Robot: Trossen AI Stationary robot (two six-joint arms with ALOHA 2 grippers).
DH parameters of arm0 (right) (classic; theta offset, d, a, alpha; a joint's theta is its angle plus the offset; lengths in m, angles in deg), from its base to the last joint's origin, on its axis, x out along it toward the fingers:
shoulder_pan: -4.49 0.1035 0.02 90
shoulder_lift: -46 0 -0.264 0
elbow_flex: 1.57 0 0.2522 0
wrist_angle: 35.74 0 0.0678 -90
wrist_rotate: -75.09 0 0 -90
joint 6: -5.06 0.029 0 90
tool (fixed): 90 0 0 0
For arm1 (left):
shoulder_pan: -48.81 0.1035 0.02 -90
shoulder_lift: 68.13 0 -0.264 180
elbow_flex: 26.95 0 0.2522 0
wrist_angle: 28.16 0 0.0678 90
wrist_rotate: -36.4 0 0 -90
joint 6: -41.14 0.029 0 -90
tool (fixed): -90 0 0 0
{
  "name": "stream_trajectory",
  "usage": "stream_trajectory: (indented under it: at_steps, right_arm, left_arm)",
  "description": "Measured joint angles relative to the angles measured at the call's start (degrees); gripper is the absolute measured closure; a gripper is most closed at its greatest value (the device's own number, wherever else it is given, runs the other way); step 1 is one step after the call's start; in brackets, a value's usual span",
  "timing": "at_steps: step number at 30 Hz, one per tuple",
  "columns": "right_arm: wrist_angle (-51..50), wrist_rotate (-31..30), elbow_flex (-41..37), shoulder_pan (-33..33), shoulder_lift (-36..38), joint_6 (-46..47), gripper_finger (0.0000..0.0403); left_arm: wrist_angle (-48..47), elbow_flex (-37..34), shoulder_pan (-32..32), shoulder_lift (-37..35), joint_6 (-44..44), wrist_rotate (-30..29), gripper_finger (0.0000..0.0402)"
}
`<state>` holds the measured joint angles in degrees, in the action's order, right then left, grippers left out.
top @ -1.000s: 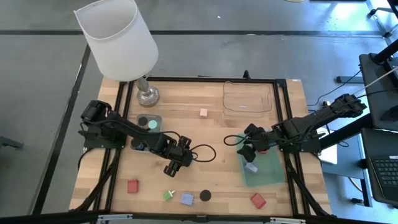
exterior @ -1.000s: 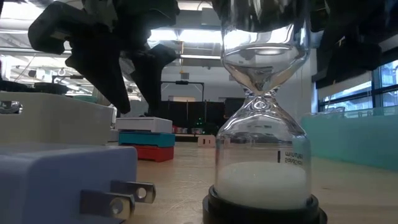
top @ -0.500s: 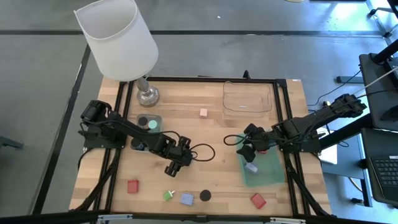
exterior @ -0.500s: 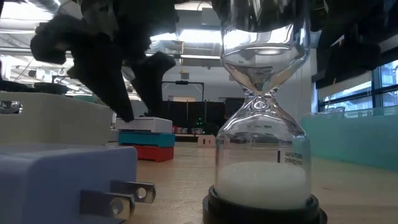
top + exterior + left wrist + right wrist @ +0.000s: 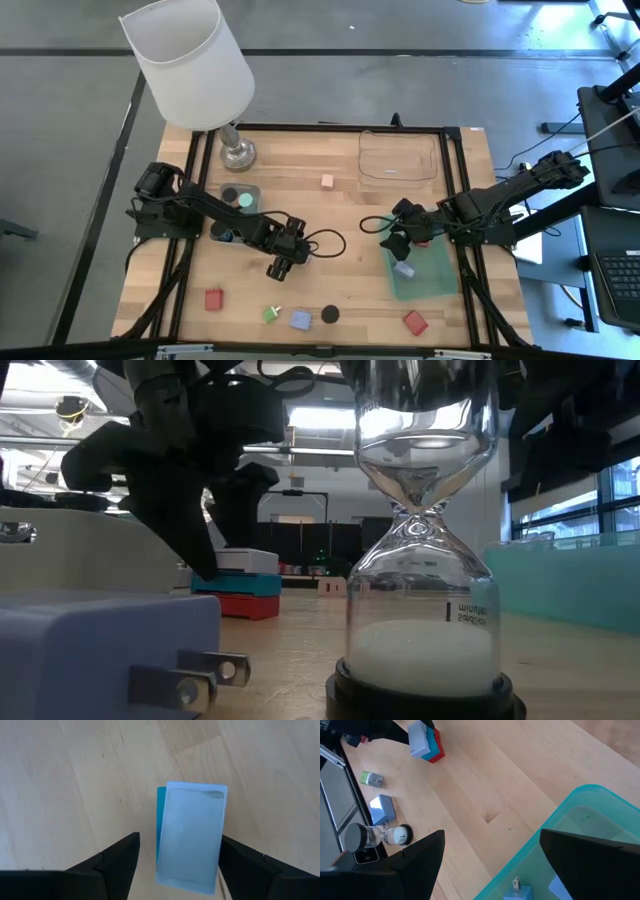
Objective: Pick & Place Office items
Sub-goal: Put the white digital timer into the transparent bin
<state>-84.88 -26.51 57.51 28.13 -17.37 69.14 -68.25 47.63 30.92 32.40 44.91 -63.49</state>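
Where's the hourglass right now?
In the high view the hourglass stands near the table's front edge, about midway across, between a lilac-blue charger and a red block. In the low view it fills the foreground, right of the charger.

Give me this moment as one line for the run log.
left gripper: open, straddling pale-blue block atop teal and red blocks | right gripper: open, empty, over green tray edge

High view: straight down over the whole table [image 5: 330, 215]. Low view: table-top height, level, very near the hourglass [image 5: 425, 540]. Left wrist view: close, facing down at the wood. Right wrist view: oblique across the table; shares the hourglass [image 5: 380, 836] with the low view.
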Motion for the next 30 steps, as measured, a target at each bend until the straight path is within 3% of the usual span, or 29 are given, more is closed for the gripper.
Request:
stream_trajectory:
  at_steps: [8, 15, 23, 30]
  right_arm:
    - [-0.02, 0.00, 0.00, 0.00, 0.00, 0.07, 0.0072]
    - [0.52, 0.00, 0.00, 0.00, 0.00, 0.17, 0.0072]
    - [6.95, -0.40, 0.00, -0.50, 0.00, -0.07, 0.0072]
    - [16.45, -13.80, 0.00, -4.61, 0.00, 0.15, 0.0072]
  left_arm:
    - [0.02, 0.02, 0.00, -0.07, -0.02, 0.05, 0.0250]
    - [-0.25, 0.07, -0.02, -1.34, -1.57, 0.17, 0.0250]
    - [1.18, 0.09, 0.28, -5.71, -0.90, -4.18, 0.0248]
    - [5.90, 0.09, 3.68, -8.12, -1.14, -15.68, 0.0247]
